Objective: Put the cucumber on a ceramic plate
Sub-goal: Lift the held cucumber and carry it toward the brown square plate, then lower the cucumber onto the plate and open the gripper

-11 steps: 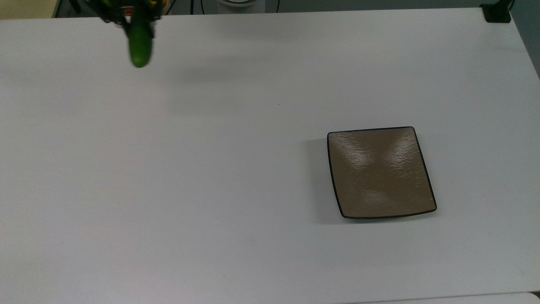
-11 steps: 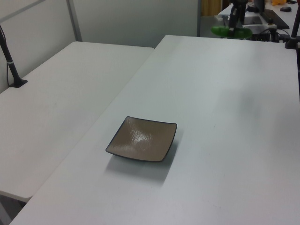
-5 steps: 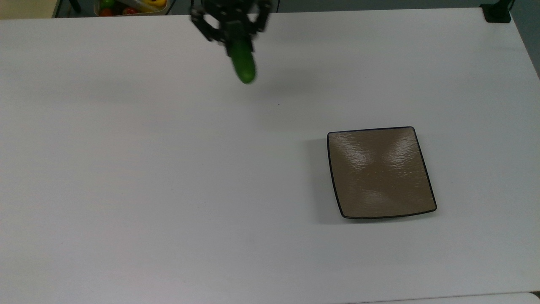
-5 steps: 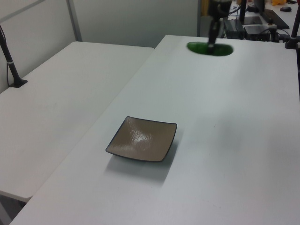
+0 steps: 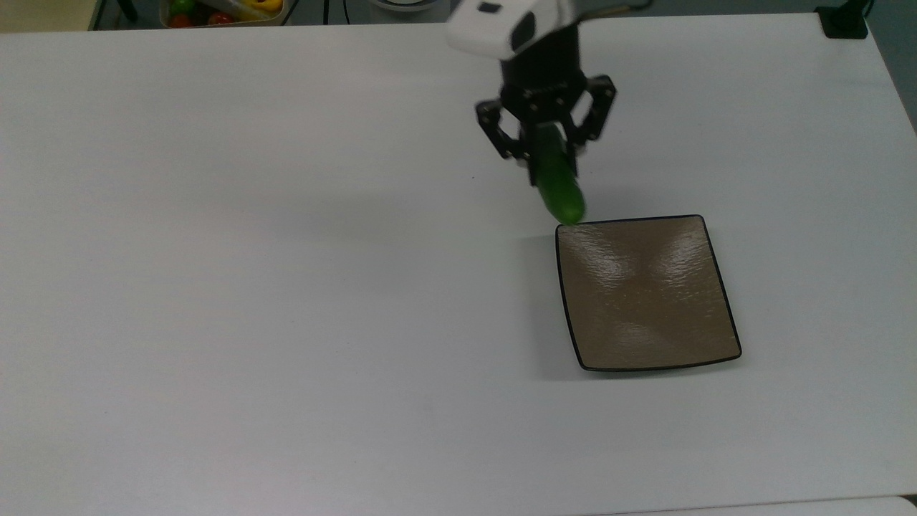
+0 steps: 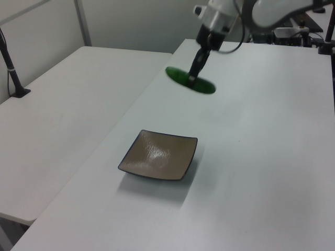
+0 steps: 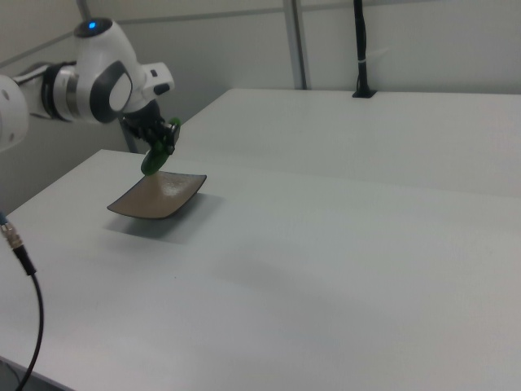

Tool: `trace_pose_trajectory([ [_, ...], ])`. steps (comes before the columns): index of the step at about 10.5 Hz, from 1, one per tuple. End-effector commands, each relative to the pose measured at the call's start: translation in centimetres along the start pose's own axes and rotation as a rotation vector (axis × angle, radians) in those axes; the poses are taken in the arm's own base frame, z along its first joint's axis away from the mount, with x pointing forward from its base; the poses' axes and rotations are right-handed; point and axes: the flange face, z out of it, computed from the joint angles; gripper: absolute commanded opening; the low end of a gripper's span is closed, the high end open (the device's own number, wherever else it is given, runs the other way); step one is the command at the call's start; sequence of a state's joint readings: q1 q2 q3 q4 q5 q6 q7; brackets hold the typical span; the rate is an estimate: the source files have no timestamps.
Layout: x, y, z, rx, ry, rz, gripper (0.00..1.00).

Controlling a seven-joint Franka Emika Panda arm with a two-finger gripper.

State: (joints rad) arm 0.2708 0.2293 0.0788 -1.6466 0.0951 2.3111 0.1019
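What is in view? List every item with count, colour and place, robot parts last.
cucumber: one, dark green, held in the air above the table, just beyond the plate's far corner in the top view.
plate: one, square, tan-brown with black rim, on the table toward the top view's right.
table: one, white, under everything.
bin of coloured items: one, beyond the table's far edge at the top view's upper left.
black post: one, on the neighbouring table in the right view.
gripper: one, black, jaws shut on the cucumber.
arm: one, white.
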Motion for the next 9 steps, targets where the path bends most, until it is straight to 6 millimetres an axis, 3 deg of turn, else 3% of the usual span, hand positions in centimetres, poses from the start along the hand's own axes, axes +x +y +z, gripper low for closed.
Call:
trace_pose_trajectory([
  [1, 0.4, -3.7, 5.2, 0.035, 0.078, -0.015, 0.17],
  [4, -0.9, -6.4, 12.3, 0.059, 0.133, -0.037, 0.17],
  [6, -1.8, -8.1, 15.6, 0.085, 0.196, -0.051, 0.18],
  [9, -2.4, -8.0, 20.0, 0.104, 0.252, -0.003, 0.19],
])
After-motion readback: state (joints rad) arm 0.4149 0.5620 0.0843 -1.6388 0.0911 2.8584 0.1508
